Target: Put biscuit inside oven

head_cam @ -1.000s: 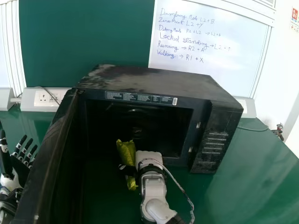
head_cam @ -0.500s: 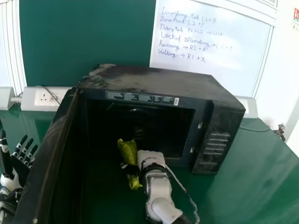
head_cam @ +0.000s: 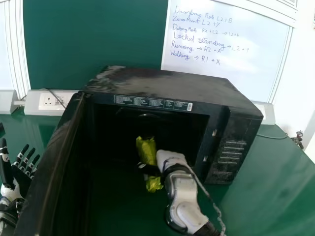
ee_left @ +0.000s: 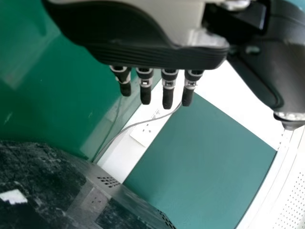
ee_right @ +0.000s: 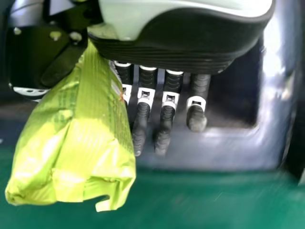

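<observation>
Right hand (head_cam: 171,159), fingers pinching the biscuit packet (head_cam: 146,148) at the mouth of the oven (head_cam: 167,86), has moved rightward and slightly inward, so insertion appears under way, release pending; left hand (head_cam: 22,178), fingers extended, left of oven.

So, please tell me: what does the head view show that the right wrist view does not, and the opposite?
The head view adds the whiteboard, the wall socket, the oven door, swung open, and the left robot hand.

The right wrist view adds a row of outstretched fingers beside the biscuit packet.

Both have that packet, the right robot hand, the oven front and the green table.
</observation>
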Available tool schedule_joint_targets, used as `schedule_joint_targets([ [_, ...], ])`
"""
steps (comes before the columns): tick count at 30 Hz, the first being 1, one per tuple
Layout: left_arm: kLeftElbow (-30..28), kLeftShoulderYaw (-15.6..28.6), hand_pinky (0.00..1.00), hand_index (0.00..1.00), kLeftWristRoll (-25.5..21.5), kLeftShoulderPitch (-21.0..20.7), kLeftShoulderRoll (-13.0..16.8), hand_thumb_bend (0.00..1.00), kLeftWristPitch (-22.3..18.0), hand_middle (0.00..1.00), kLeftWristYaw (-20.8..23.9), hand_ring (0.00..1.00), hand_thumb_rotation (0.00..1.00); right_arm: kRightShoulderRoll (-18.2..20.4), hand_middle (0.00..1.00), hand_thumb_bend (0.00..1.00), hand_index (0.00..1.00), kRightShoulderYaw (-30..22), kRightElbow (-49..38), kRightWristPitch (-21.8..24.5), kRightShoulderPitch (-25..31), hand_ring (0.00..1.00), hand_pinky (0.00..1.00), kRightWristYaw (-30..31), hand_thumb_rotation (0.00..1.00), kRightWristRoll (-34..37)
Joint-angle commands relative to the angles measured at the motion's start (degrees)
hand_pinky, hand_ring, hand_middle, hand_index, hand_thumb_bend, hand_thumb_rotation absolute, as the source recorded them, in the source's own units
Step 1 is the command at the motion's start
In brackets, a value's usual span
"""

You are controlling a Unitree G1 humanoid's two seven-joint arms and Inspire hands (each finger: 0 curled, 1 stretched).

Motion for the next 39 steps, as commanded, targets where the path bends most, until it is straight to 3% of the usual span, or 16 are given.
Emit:
schedule_joint_targets([
  [1, 0.48, 0.52, 0.73, 0.84, 0.13, -0.49, 0.48, 0.74, -0.53, 0.82, -0.47, 0.79, 0.11, -1.08, 0.47, 0.56, 0.71, -1.09, -0.56, -0.31, -2.71, 0.15, 0.08, -0.10, 0.00, -0.61],
  [4, 0.70, 0.57, 0.73, 0.84, 0.27, -0.39, 0.71, 0.74, -0.59, 0.82, -0.78, 0.79, 0.11, -1.33, 0.47, 0.56, 0.72, -1.60, 0.44, -0.95, -3.98, 0.16, 0.09, -0.71, 0.00, -0.15],
  [6, 0.73, 0.45, 0.73, 0.84, 0.70, -0.22, 0.88, 0.73, -0.83, 0.82, -1.19, 0.79, 0.12, -1.21, 0.47, 0.56, 0.79, -2.29, 1.01, -1.07, -4.65, 0.15, 0.08, -1.23, 0.00, 0.47],
  [11, 0.61, 0.61, 0.74, 0.84, 0.52, 0.05, 0.63, 0.72, -0.98, 0.82, -1.47, 0.80, 0.12, -1.78, 0.47, 0.56, 0.73, -3.65, 2.53, -2.66, -6.47, 0.16, 0.09, -2.11, 0.00, 2.03],
  [24, 0.36, 0.83, 0.72, 0.83, 0.54, 0.47, 0.55, 0.73, -0.85, 0.82, -1.56, 0.79, 0.12, -2.77, 0.47, 0.56, 0.72, -3.23, 9.95, -7.73, -11.17, 0.22, 0.14, -5.53, 0.00, 4.72],
  [35, -0.19, 0.49, 0.71, 0.82, 1.25, 0.74, 0.33, 0.74, -0.98, 0.81, -1.90, 0.78, 0.13, -2.05, 0.47, 0.56, 0.70, -3.43, 11.21, -8.15, -12.12, 0.19, 0.11, -7.84, 0.00, 5.37],
  [39, -0.21, 0.44, 0.71, 0.82, 1.40, 0.76, 0.34, 0.74, -1.00, 0.81, -1.94, 0.78, 0.13, -1.98, 0.47, 0.56, 0.69, -3.74, 11.77, -9.14, -11.95, 0.17, 0.09, -11.16, 0.00, 6.23],
])
